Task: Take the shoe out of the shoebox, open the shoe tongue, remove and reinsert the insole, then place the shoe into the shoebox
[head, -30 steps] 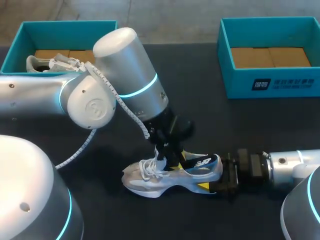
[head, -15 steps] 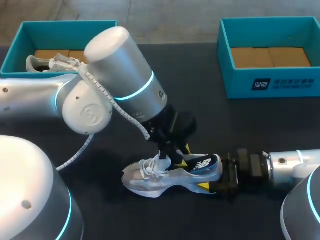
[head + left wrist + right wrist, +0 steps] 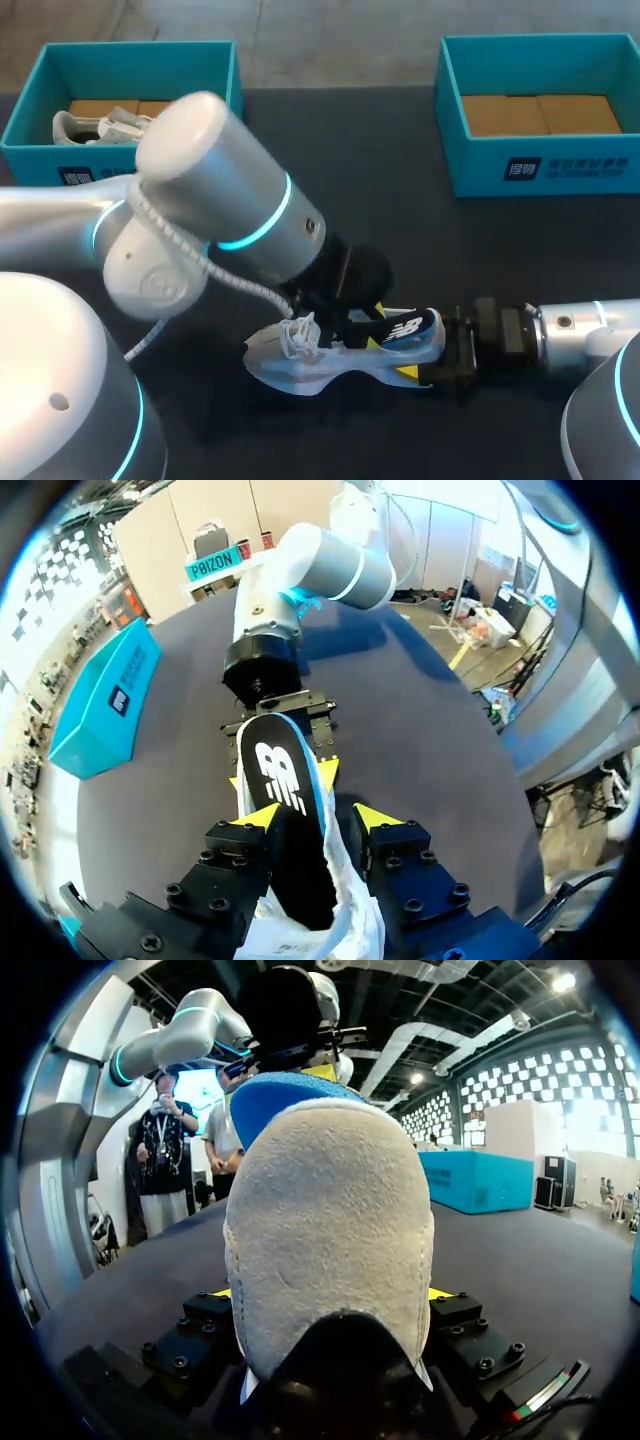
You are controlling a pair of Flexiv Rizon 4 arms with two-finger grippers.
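Head view: silver left arm (image 3: 220, 215) partly hides left gripper (image 3: 318, 818). Its wrist view shows black printed insole (image 3: 280, 775) between jaws, grip unclear. The right gripper (image 3: 332, 1293) clenches three-o'clock heel of white mesh sneaker (image 3: 290, 362).

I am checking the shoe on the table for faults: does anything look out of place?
Yes. The insole is not seated: it sticks out of the shoe, over the heel, at the left gripper. The right gripper holds the heel.

White shoe (image 3: 292, 364), teal shoebox (image 3: 478, 165), black table (image 3: 390, 190).
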